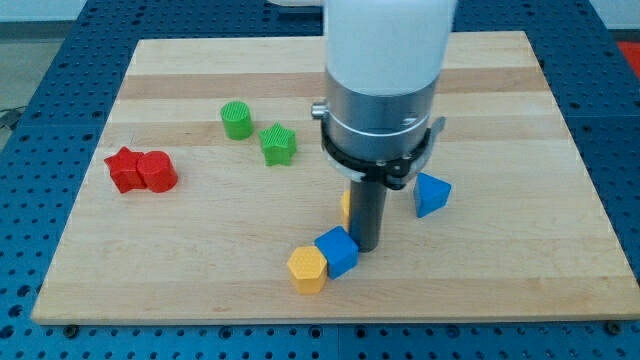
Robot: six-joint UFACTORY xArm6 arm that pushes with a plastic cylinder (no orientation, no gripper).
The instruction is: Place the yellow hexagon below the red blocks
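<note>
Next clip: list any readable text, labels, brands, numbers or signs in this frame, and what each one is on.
None: no readable text anywhere in the camera view.
The wooden board, the arm's white and metal housing, the red blocks and the yellow hexagon carry no markings.

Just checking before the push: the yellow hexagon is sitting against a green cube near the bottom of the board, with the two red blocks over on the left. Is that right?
Not quite. In the camera view the yellow hexagon sits against a blue cube, not a green one. It is near the view's bottom, and the two red blocks are on the view's left, as you said.
</note>
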